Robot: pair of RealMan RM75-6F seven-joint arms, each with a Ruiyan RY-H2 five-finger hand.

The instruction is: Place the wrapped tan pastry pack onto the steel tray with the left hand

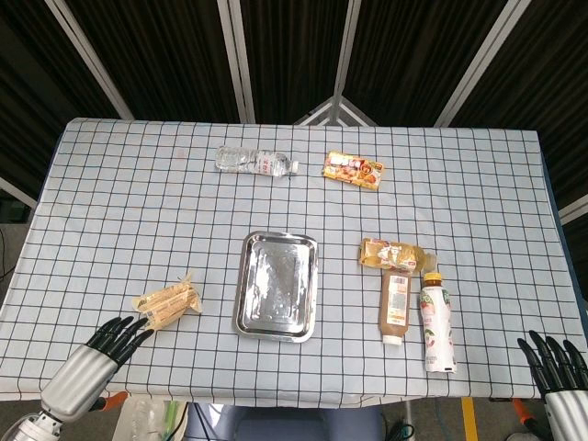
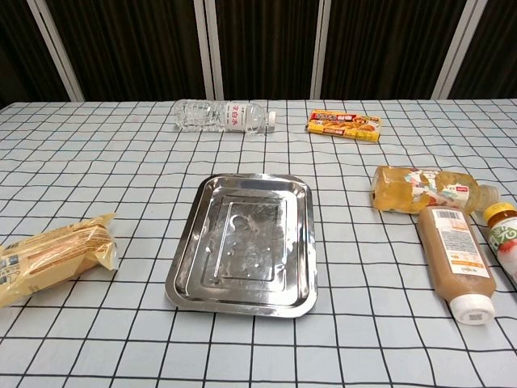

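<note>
The wrapped tan pastry pack (image 1: 168,303) (image 2: 53,255) lies on the checked cloth, left of the steel tray (image 1: 277,286) (image 2: 246,241), which sits bare in the middle of the table. In the head view my left hand (image 1: 103,351) is at the table's near left edge, just short of the pack, fingers stretched toward it and holding nothing. My right hand (image 1: 558,365) hangs at the near right corner with fingers apart and nothing in it. The chest view shows neither hand.
A clear water bottle (image 1: 256,163) and an orange snack box (image 1: 352,170) lie at the back. Right of the tray are a bottle of yellow drink (image 1: 395,254), a brown bottle (image 1: 396,304) and a white drink bottle (image 1: 437,324).
</note>
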